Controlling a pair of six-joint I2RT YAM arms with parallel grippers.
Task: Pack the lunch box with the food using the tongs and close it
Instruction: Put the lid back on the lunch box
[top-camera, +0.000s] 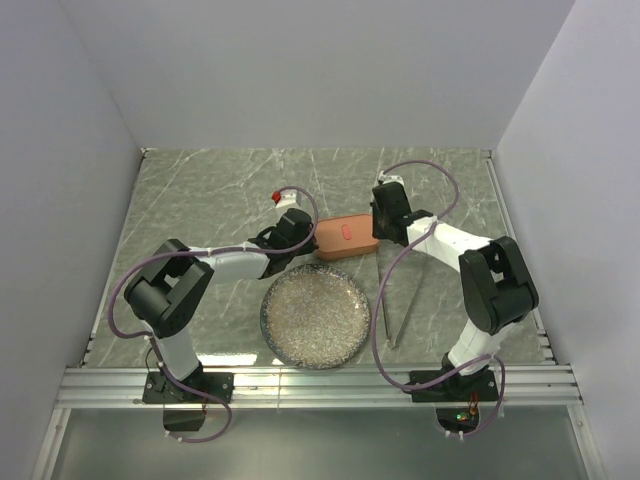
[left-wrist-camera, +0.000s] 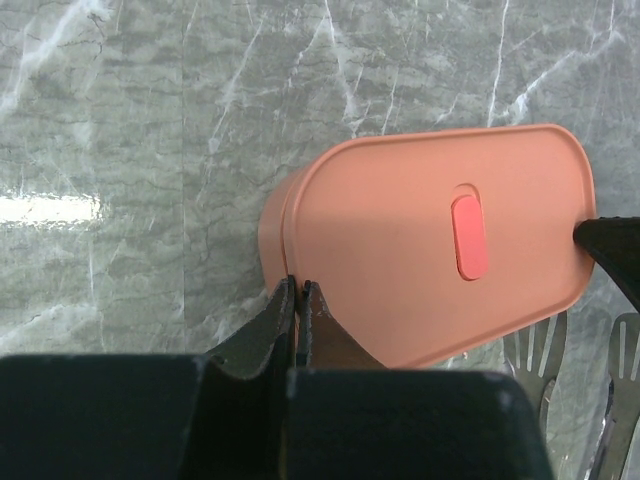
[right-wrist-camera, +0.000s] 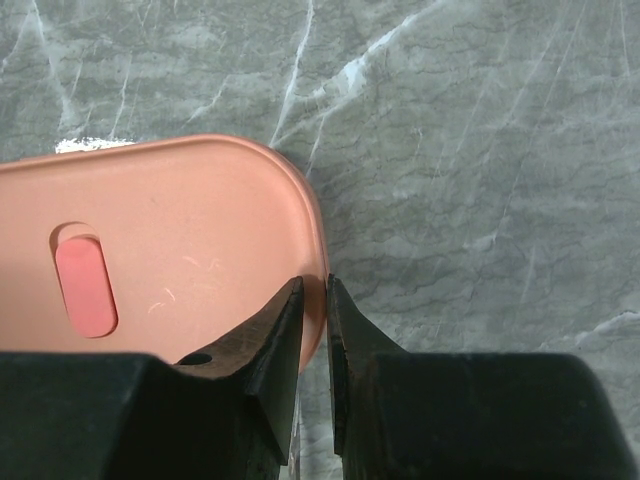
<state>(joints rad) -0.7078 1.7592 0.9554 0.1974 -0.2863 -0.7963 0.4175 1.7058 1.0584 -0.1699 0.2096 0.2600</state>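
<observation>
Lid (left-wrist-camera: 400, 250) covers the lunch box (left-wrist-camera: 272, 225); left gripper (left-wrist-camera: 299, 287) and right gripper (right-wrist-camera: 314, 283), jaws closed on the lid's rim, bear on its ends, seemingly sealing it.

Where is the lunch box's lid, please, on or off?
On: the lid, red mark up, covers the lunch box in all views. Whether it is latched, cannot tell.

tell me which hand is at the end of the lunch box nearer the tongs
The right hand: it is at the lunch box's right end, the side where the tongs lie. The left hand is at the opposite end, away from them.
</observation>
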